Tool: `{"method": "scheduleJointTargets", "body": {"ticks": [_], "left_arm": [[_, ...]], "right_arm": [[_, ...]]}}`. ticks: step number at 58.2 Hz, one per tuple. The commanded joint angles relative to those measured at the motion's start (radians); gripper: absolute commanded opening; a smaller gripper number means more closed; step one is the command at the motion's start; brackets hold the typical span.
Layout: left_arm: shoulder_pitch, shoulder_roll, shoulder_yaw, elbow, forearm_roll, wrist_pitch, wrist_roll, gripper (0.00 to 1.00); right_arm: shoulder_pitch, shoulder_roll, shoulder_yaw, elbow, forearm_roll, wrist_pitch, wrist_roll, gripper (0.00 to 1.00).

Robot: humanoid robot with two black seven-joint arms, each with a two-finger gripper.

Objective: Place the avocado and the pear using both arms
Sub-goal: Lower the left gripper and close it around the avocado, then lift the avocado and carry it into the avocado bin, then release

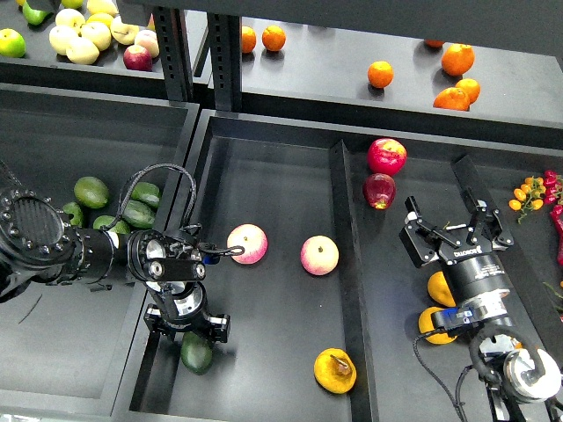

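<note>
The dark green avocado [197, 353] lies in the middle tray [264, 176] near its front left corner. My left gripper [187, 323] is down at the avocado's far end with its jaws closing around it. The yellow-orange pear [335, 370] with a brown blotch lies at the front of the same tray, to the right of the avocado. My right gripper [457, 230] is open and empty over the right tray, well apart from the pear.
Two pink apples [247, 243] [319, 255] lie mid-tray. Two red apples [386, 156] sit past the divider [347, 264]. Oranges [440, 288] lie under my right arm. Lighter green avocados [91, 192] fill the left bin. Cherry tomatoes [532, 189] are at the far right.
</note>
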Motion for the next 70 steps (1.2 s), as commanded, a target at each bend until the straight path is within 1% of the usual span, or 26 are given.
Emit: {"method": "scheduleJointTargets", "body": {"ticks": [1,7,16,24,39,49,59,67,70], "left_arm": [[0.027,0.0,-0.055,0.048,-0.036,0.0,0.0,0.15],[0.038,0.0,-0.075,0.066,-0.039,0.0,0.0,0.1],[0.038,0.0,-0.076,0.065,-0.041,0.0,0.0,0.07],[0.038,0.0,-0.093,0.063,-0.042,0.0,0.0,0.06],[-0.014,0.003,-0.234,0.051,-0.042,0.0,0.0,0.07],[-0.086,0.087,-0.299,0.042,-0.042,0.0,0.0,0.07],[-0.116,0.239,-0.371,0.046,-0.042,0.0,0.0,0.08],[-0.126,0.385,-0.389,0.061,-0.042,0.0,0.0,0.09],[-0.125,0.42,-0.395,0.063,-0.042,0.0,0.0,0.09]], "right_arm": [[-0.001,0.0,0.0,0.0,0.0,0.0,0.0,0.99],[-0.001,0.0,0.0,0.0,0.0,0.0,0.0,0.99],[-0.001,0.0,0.0,0.0,0.0,0.0,0.0,0.99],[-0.003,0.0,0.0,0.0,0.0,0.0,0.0,0.99],[-0.006,0.0,-0.002,0.004,0.0,0.002,0.0,0.99],[-0.006,0.0,-0.003,0.004,0.002,0.002,0.0,0.99],[-0.015,0.0,-0.005,0.004,0.002,0.002,0.0,0.99],[-0.019,0.0,-0.005,0.005,0.002,0.002,0.0,0.99],[-0.021,0.0,-0.005,0.005,0.002,0.002,0.0,0.99]]}}
